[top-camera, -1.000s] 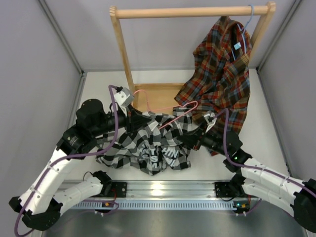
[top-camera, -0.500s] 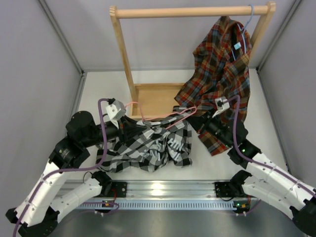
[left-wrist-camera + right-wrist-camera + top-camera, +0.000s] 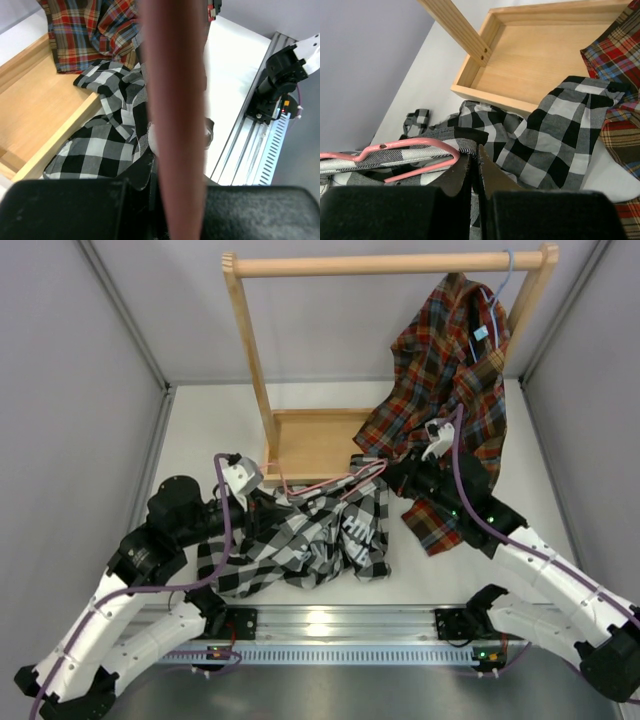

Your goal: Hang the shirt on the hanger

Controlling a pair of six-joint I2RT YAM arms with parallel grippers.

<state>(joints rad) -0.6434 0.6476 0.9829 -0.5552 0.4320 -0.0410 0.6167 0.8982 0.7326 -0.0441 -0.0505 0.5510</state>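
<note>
The black-and-white checked shirt (image 3: 300,540) lies crumpled on the table in front of the wooden tray, its white lettering partly showing. The pink wire hanger (image 3: 335,480) lies across its top edge. My left gripper (image 3: 262,502) is shut on the hanger, whose bar fills the left wrist view (image 3: 175,125) as a blurred pink bar, with the shirt (image 3: 110,145) beneath. My right gripper (image 3: 388,476) is shut on the shirt's edge (image 3: 470,146), right beside the hanger's bent end (image 3: 420,150). More of the shirt (image 3: 560,130) spreads to the right in the right wrist view.
A wooden rack with a top bar (image 3: 390,262), a left post (image 3: 250,340) and a tray base (image 3: 315,440) stands behind. A red plaid shirt (image 3: 450,380) hangs from a light blue hanger (image 3: 500,290), its hem touching the table beside my right arm. A metal rail (image 3: 330,625) runs along the near edge.
My right gripper has moved back and up, holding the shirt's edge. The left gripper has shifted with the hanger. The shirt still lies in about the same place.
</note>
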